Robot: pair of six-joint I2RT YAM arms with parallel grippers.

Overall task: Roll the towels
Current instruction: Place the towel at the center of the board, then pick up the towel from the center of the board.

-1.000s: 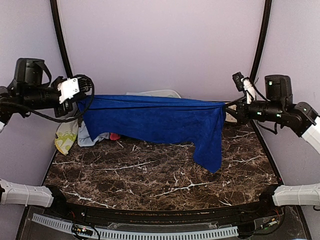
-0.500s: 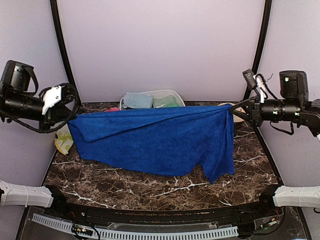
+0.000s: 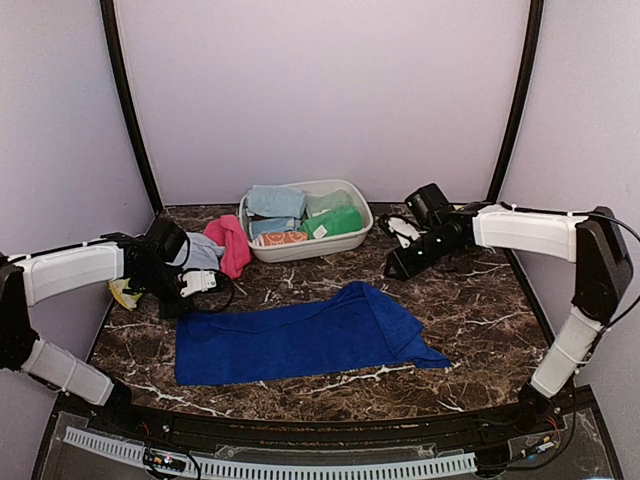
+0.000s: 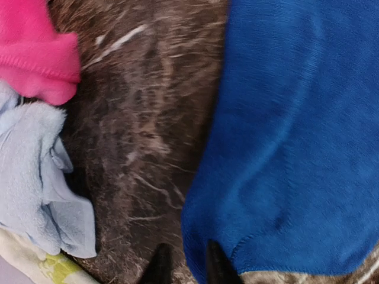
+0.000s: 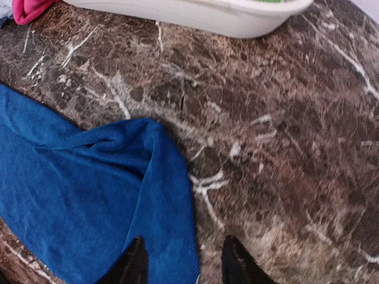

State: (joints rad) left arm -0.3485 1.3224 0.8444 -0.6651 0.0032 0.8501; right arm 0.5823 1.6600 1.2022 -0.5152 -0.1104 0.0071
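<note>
Your long royal blue cloth towel (image 3: pixel 300 340) lies flat on the dark marble table (image 3: pixel 480 320), long axis left to right, its left end just beside the barely parted, empty left gripper (image 4: pixel 183 267), its far right corner near the spread, empty right gripper (image 5: pixel 183 263).

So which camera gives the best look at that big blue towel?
The top camera: it shows the whole blue towel lying spread on the table. The left wrist camera catches only the left end up close, the right wrist camera only a folded end.
</note>
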